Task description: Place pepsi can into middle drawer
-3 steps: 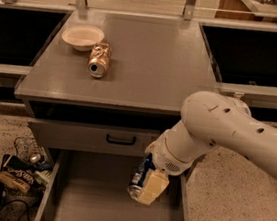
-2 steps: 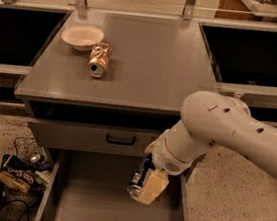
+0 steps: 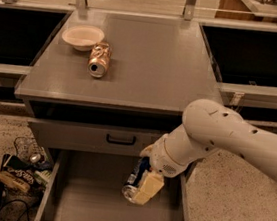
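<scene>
The middle drawer [image 3: 82, 201] is pulled open below the cabinet, a wide grey tray with low side walls. My gripper [image 3: 142, 186] hangs inside it at its right half, just above the floor. It is shut on the pepsi can [image 3: 133, 181], a blue can with silver ends, held tilted with its lower end near the drawer floor. One cream finger [image 3: 150, 187] covers the can's right side. My white arm [image 3: 226, 136] reaches in from the right.
A dented gold-orange can [image 3: 99, 60] lies on the grey cabinet top [image 3: 155, 59] beside a white bowl [image 3: 82, 37]. A closed drawer front with a black handle [image 3: 120, 140] sits above the open drawer. Cables and clutter [image 3: 18, 168] lie on the floor at left.
</scene>
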